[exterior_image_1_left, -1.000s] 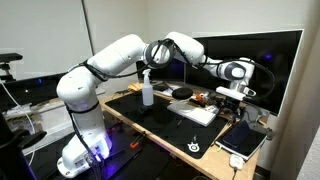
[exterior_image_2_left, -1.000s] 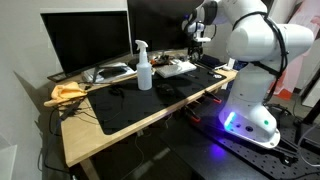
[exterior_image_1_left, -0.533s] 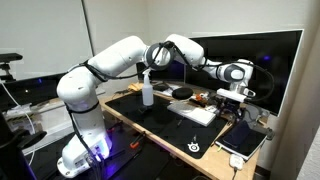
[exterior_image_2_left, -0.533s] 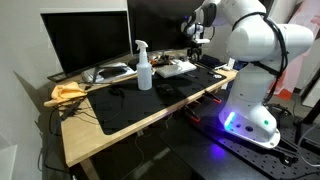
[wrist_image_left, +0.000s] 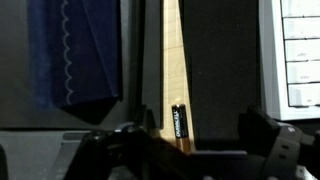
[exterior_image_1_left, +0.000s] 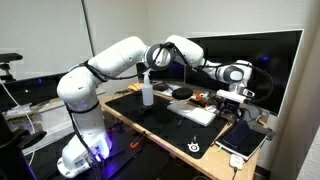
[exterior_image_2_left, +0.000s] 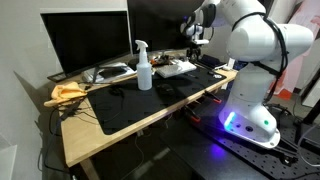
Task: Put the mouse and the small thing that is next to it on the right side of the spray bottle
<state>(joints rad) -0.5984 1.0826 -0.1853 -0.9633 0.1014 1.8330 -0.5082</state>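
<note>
The white robot arm's black gripper hung over one end of the wooden tabletop. In the wrist view its jaws stood apart, a blurred dark finger low at either side. A small black cylindrical battery lay between the jaws and just ahead of them, on a bare strip of wood between two dark mats, touching neither finger. A flat white keyboard lay off to one side of the jaws. The small translucent whitish spray bottle with a white trigger head stood upright on a black mat, well apart from the jaws and beyond the keyboard, as both exterior views showed. The mouse could not be made out with certainty.
</note>
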